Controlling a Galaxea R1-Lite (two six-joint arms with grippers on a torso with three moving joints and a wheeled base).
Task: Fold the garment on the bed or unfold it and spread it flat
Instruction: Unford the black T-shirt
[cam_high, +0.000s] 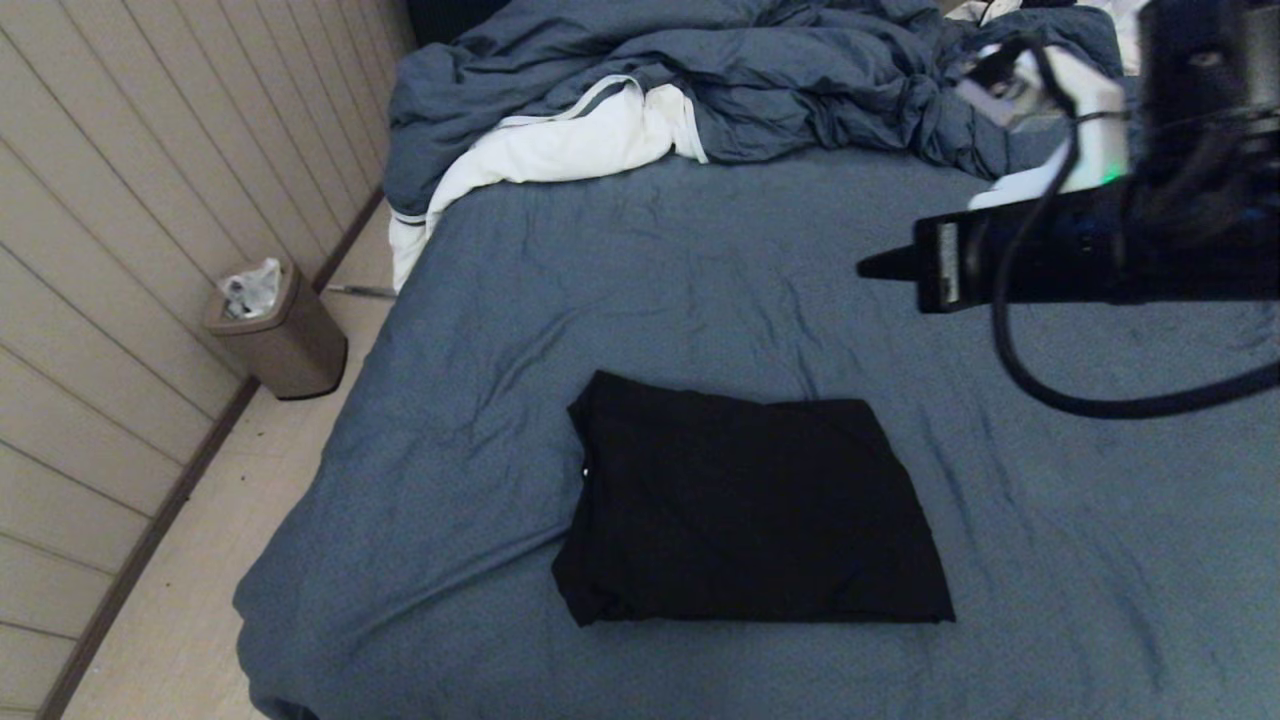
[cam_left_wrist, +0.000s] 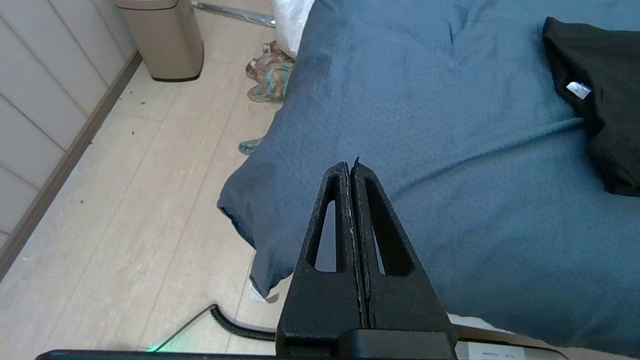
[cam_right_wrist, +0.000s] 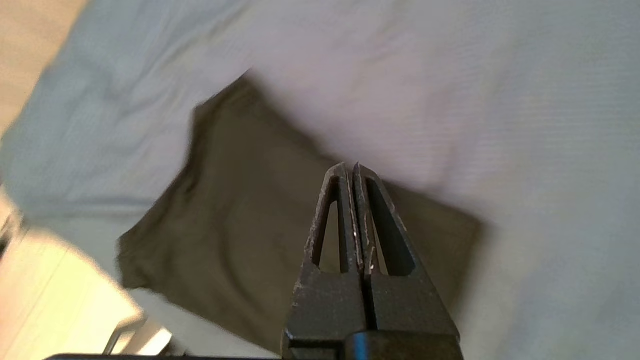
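The garment (cam_high: 750, 510) lies folded into a black rectangle near the front middle of the bed (cam_high: 700, 280), print hidden. Its edge with a small white tag shows in the left wrist view (cam_left_wrist: 595, 75). My right gripper (cam_high: 870, 267) hangs high above the bed at the right, shut and empty, pointing left; its wrist view looks down on the garment (cam_right_wrist: 240, 215) from well above, past the shut gripper (cam_right_wrist: 351, 166). My left gripper (cam_left_wrist: 350, 165) is shut and empty, off the bed's left front corner, apart from the garment. It does not show in the head view.
A rumpled blue-grey duvet (cam_high: 720, 80) and a white cloth with grey trim (cam_high: 560, 150) fill the head of the bed. A bin (cam_high: 280, 335) stands on the floor by the panelled wall. Patterned slippers (cam_left_wrist: 267, 72) lie on the floor beside the bed.
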